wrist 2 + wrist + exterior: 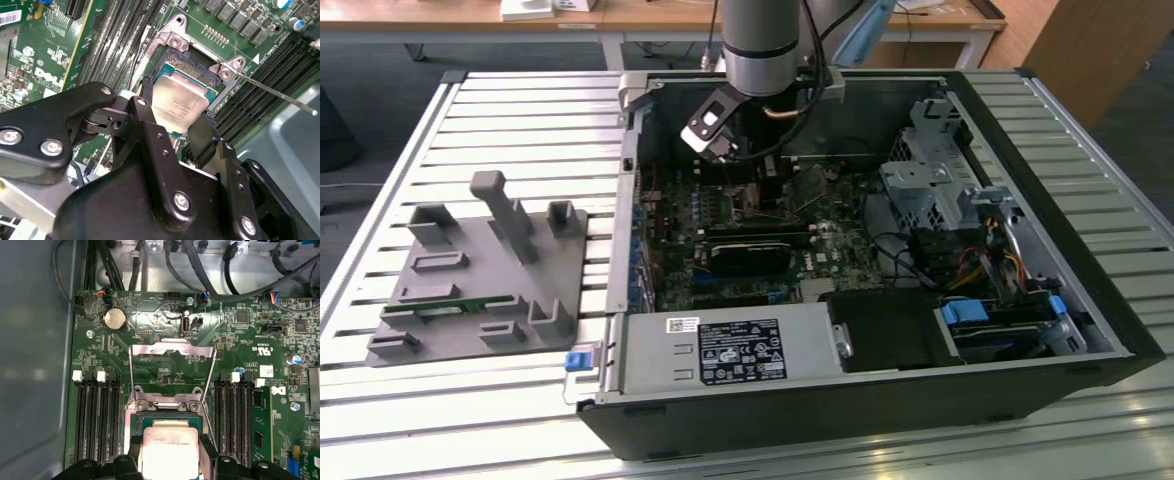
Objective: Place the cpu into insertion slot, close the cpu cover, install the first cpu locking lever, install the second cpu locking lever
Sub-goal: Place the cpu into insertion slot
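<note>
The cpu, a flat silvery square chip with a thin green edge, sits between my gripper's black fingers, which are shut on two of its opposite sides. It hangs just over the insertion slot, a dark socket in a silvery frame; I cannot tell whether it touches. In the first wrist view the cpu lies in my gripper above the slot. Behind it the cpu cover stands swung open. Thin wire locking levers are raised beside it. In the exterior view my gripper reaches down into the computer case.
Long black memory slots flank the socket on both sides. A lever rod sticks out across the board. Cables run along the case wall. A grey fixture plate lies at the exterior view's left, outside the case.
</note>
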